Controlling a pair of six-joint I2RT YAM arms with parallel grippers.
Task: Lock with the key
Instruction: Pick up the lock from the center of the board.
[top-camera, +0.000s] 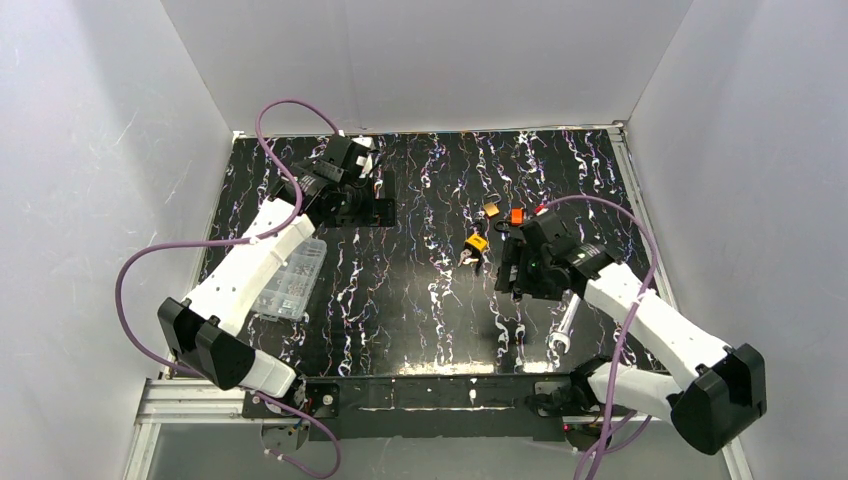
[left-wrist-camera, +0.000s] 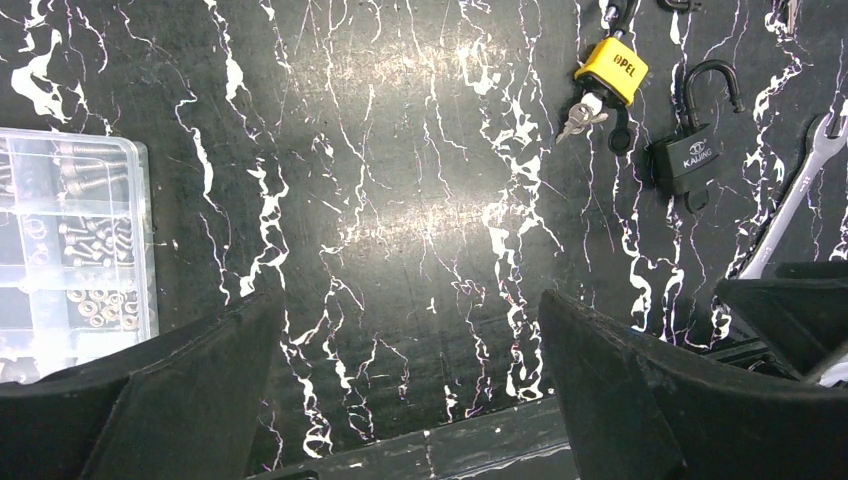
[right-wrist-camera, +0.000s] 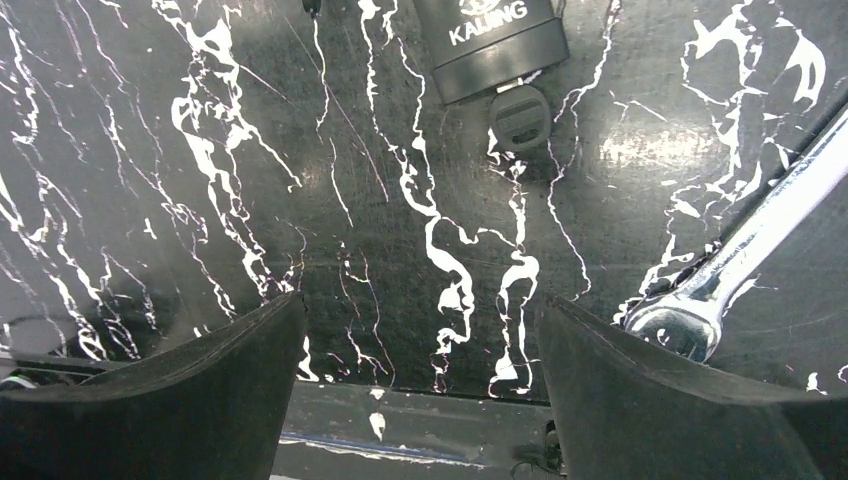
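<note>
At the top centre of the right wrist view: black padlock (right-wrist-camera: 490, 40), key (right-wrist-camera: 518, 117) seated in its base, flat on the marbled table (right-wrist-camera: 130, 230); wrench (right-wrist-camera: 720, 280) at lower right. Right gripper (right-wrist-camera: 420, 310) spread wide, empty, lower in frame than the key. Left gripper (left-wrist-camera: 408, 305) likewise released, holding nothing.

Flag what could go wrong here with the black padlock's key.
The key head is small and tight against the black padlock; the open right gripper may shove the loose lock instead. The combination wrench lies beside one finger, so it could snag. The shackle is open; nothing holds the body.
</note>
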